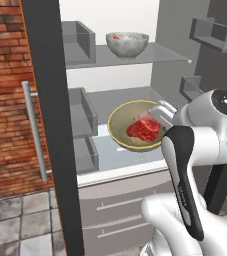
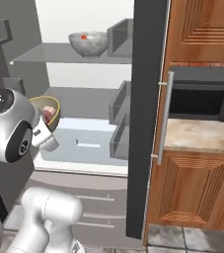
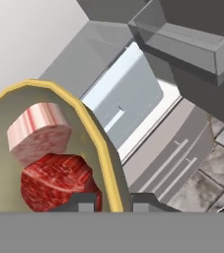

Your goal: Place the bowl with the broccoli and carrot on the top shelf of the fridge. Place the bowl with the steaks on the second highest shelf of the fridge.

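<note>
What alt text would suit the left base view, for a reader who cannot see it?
The gripper holds a yellow-rimmed bowl of red steaks by its rim, in front of the open fridge. A grey bowl already sits on the top shelf.

Fridge open, dark grey door edge-on at left w/ silver bar handle. Brick wall behind handle, grey floor tiles below.

Top shelf: clear glass slab, grey speckled bowl upright on it, bit of orange showing inside, prob. the carrot.

Lower down: yellow-rimmed bowl w/ steaks, red meat visible, tilted toward camera. It hangs in front of the second highest shelf, above the pale drawer front. Gripper at bowl's right rim, closed on the rim; fingers mostly hidden by the hand.

White arm rises from lower right. Grey bins on left inner side, more bins upper right.
</note>
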